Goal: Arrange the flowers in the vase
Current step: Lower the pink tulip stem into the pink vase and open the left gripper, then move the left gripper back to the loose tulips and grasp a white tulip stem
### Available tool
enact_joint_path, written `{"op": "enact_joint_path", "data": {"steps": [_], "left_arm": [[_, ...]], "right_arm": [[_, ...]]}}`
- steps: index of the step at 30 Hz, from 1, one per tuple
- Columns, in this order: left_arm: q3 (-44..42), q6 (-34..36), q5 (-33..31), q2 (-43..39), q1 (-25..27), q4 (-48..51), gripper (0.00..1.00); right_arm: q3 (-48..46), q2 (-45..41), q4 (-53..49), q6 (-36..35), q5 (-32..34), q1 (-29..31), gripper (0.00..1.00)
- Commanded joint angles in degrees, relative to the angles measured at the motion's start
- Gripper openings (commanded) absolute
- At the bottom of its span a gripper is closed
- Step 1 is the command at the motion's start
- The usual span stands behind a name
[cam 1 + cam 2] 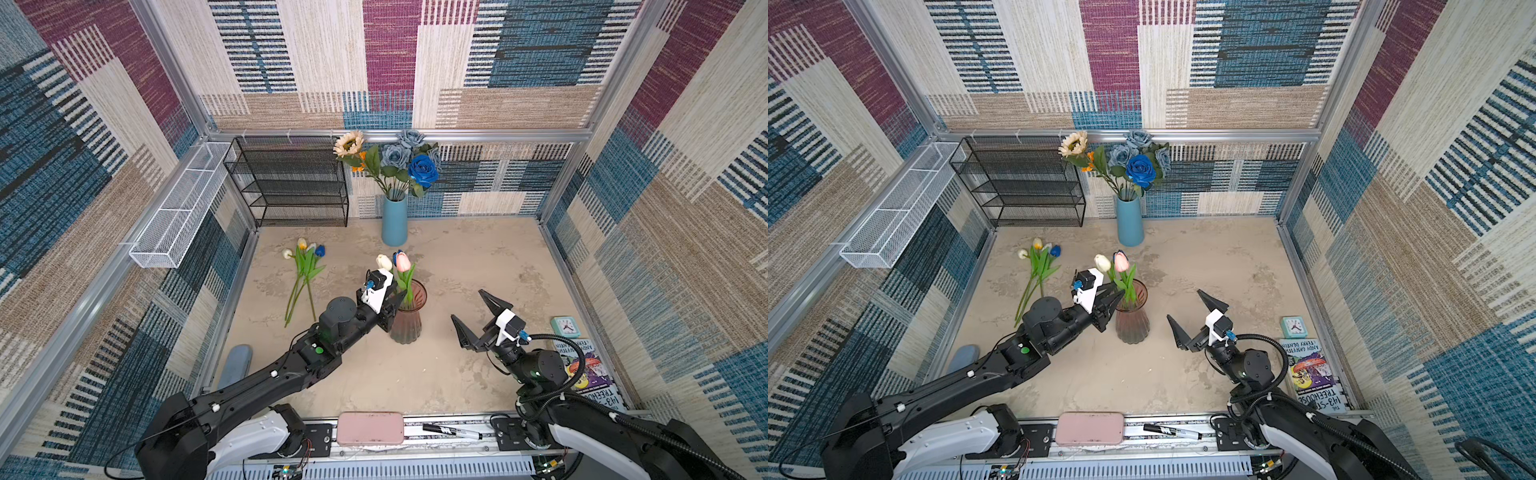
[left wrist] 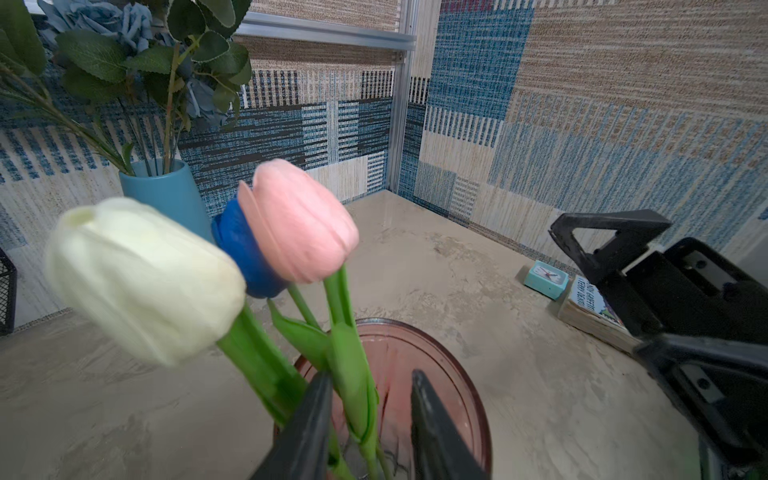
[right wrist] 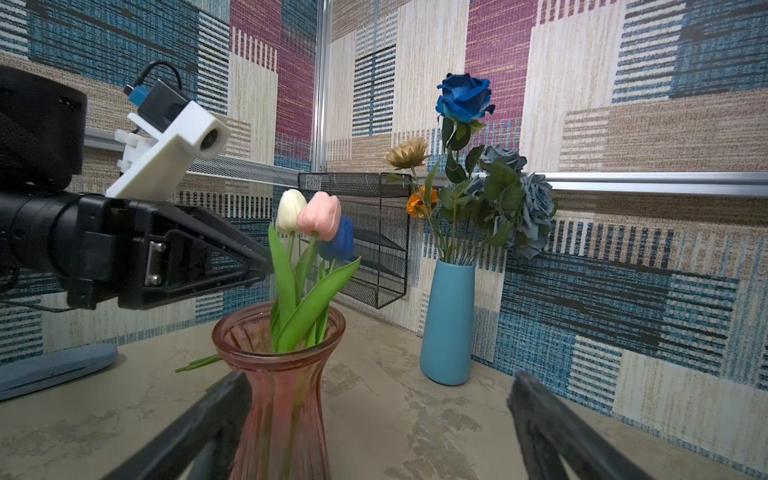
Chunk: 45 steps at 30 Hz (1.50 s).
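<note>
A pink glass vase (image 1: 409,320) (image 1: 1133,322) stands mid-table with a white tulip (image 2: 141,278), a pink tulip (image 2: 299,220) and a blue tulip (image 2: 245,253) in it. My left gripper (image 2: 371,374) (image 1: 399,301) hovers over the vase rim (image 2: 457,361), open, with a green stem standing loose between its fingers. Several more tulips (image 1: 305,270) (image 1: 1038,266) lie on the table to the left. My right gripper (image 1: 467,304) (image 3: 380,376) is wide open and holds nothing, just right of the vase. A blue vase (image 1: 394,220) behind holds roses and a sunflower.
A black mesh rack (image 1: 291,183) and a white wire basket (image 1: 183,208) stand at the back left. A teal clock (image 1: 565,326) and a book (image 1: 590,365) lie at the right edge. A pink case (image 1: 370,428) and a marker (image 1: 451,431) rest on the front rail.
</note>
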State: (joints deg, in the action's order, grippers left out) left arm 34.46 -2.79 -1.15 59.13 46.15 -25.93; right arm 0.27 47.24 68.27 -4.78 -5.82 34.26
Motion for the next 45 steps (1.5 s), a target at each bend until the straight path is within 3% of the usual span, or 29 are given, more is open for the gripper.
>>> {"op": "enact_joint_path", "data": {"steps": [1, 5, 8, 11, 14, 16, 19, 22, 25, 27, 36, 45], "left_arm": [[-1.03, 2.88, -0.09, -4.98, -0.10, 2.63, 0.46], [-2.57, 7.71, -4.33, -13.97, -0.40, 7.39, 0.57], [-5.35, 10.32, -13.89, -18.84, -2.46, 8.44, 0.67], [-5.32, 3.82, -22.00, -17.72, -12.26, 13.57, 0.73], [-1.68, -9.26, -17.72, -10.72, -27.82, 23.80, 0.72], [2.09, -13.02, -11.98, -3.13, -35.34, 28.42, 0.72], [11.03, -13.51, -5.38, 9.98, -42.45, 37.12, 0.60], [21.23, -13.05, -1.21, 23.25, -47.26, 46.33, 0.53], [31.00, -9.33, 0.30, 34.27, -48.95, 54.70, 0.37], [36.38, -5.58, 0.13, 40.17, -49.03, 58.22, 0.34], [47.66, 0.97, -8.26, 52.36, -49.46, 65.77, 0.33], [49.89, 2.99, -7.84, 56.44, -50.71, 64.19, 0.31]], "right_arm": [[-0.35, 0.22, 1.71, -0.06, 0.36, 0.10, 1.00], [-0.35, 0.39, 1.87, -0.05, 0.20, 0.10, 1.00], [-0.41, 0.17, 1.88, 0.11, 0.17, 0.10, 1.00], [-0.48, 0.06, 1.89, 0.20, 0.09, 0.13, 1.00], [-0.37, 0.39, 1.96, 0.28, -0.04, 0.10, 1.00], [-0.35, 0.39, 1.92, 0.21, -0.15, 0.10, 1.00], [-0.35, 0.40, 1.71, 0.21, -0.13, 0.10, 1.00], [-0.36, 0.22, 1.53, 0.22, -0.24, 0.10, 1.00], [-0.27, 0.60, 1.47, 0.16, -0.24, 0.10, 1.00], [-0.12, 0.83, 1.43, 0.12, -0.32, 0.10, 1.00], [0.32, 2.17, 1.50, 0.12, -0.74, 0.10, 1.00], [0.69, 4.14, 2.25, 0.30, -1.01, 0.10, 1.00]]}}
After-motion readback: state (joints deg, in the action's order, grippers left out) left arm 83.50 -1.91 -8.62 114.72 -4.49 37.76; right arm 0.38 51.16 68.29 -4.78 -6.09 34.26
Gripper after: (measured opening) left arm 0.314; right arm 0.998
